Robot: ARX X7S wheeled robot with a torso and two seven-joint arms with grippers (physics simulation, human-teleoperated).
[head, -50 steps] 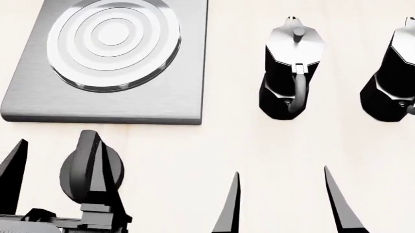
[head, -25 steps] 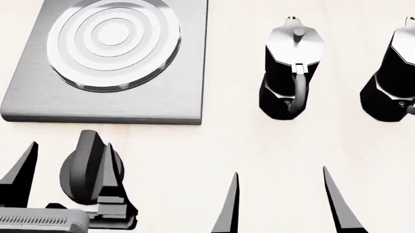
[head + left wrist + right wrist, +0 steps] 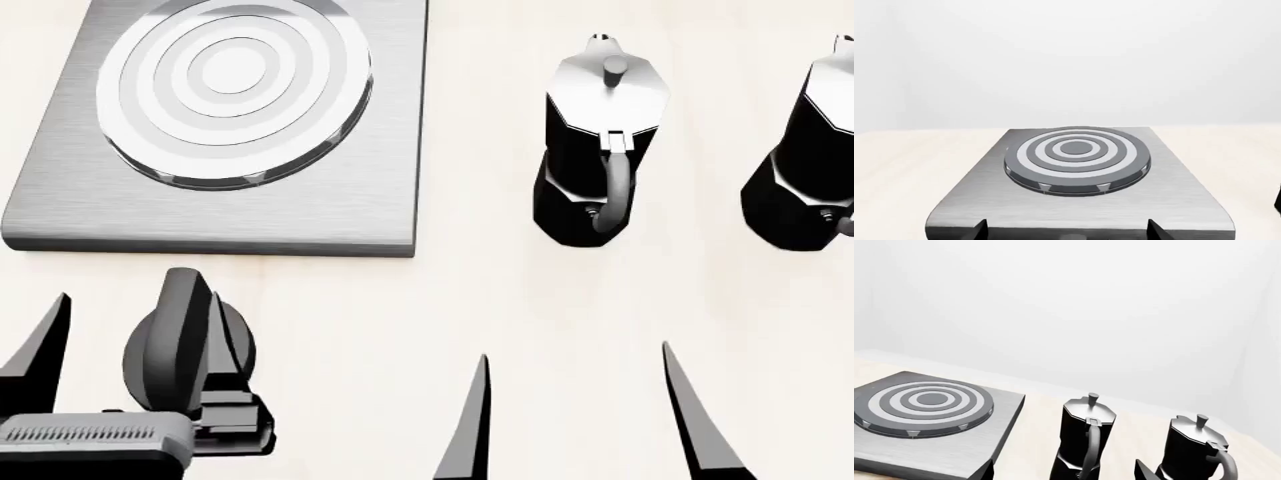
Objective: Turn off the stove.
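Observation:
The stove is a brushed-grey slab [image 3: 334, 190] at the far left of the head view, with a round burner [image 3: 234, 85] whose rings look pale. Its black ridged knob [image 3: 174, 335] stands on the table in front of the slab. My left gripper [image 3: 134, 355] is open. One finger [image 3: 40, 350] is left of the knob and apart from it. The other finger [image 3: 230, 350] is against the knob's right side. The left wrist view shows the slab [image 3: 974, 200], the burner [image 3: 1077, 157] and two fingertips [image 3: 981, 229]; the knob is hidden there. My right gripper [image 3: 581, 420] is open and empty.
Two black-and-silver moka pots stand right of the stove, one [image 3: 601, 150] in the middle and one [image 3: 807, 150] at the right edge. Both also show in the right wrist view, the nearer pot [image 3: 1084, 440] and the farther pot [image 3: 1194, 450]. The table [image 3: 467, 300] is cream-coloured.
My left gripper has barely moved sideways, and the knob still sits between its fingers. The right arm has barely moved.

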